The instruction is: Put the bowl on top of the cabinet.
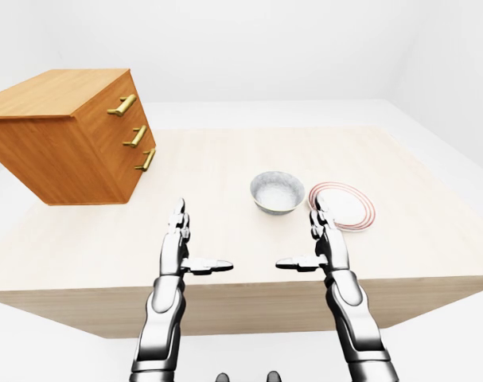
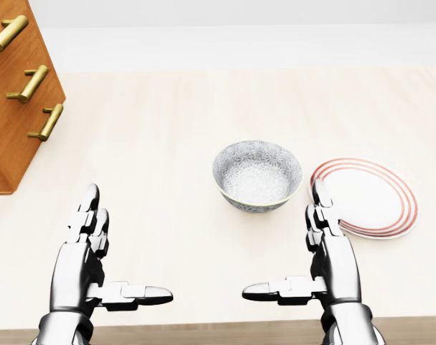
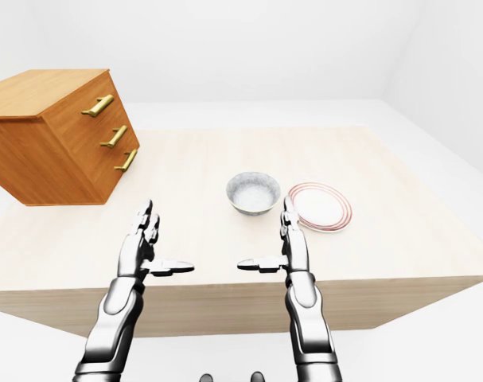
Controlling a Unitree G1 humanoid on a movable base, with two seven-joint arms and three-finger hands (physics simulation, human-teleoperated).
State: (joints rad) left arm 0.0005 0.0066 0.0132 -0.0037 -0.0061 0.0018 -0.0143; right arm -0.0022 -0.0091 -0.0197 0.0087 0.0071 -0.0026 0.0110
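Observation:
A grey patterned bowl (image 2: 257,175) stands upright on the pale wooden table (image 2: 167,144), just right of the head view's middle. The wooden cabinet (image 1: 62,135), with three brass handles, sits at the table's left, its flat top bare. My left hand (image 2: 106,262) hovers open near the lower left of the head view, palm inward and thumb pointing right. My right hand (image 2: 304,251) is open too, below and right of the bowl, thumb pointing left. Neither hand touches the bowl, and nothing lies between the fingers.
A white plate with red rings (image 2: 365,198) lies right beside the bowl, partly behind my right hand's fingertips. The table's near edge (image 1: 241,286) runs just under both wrists. White floor and walls surround the table.

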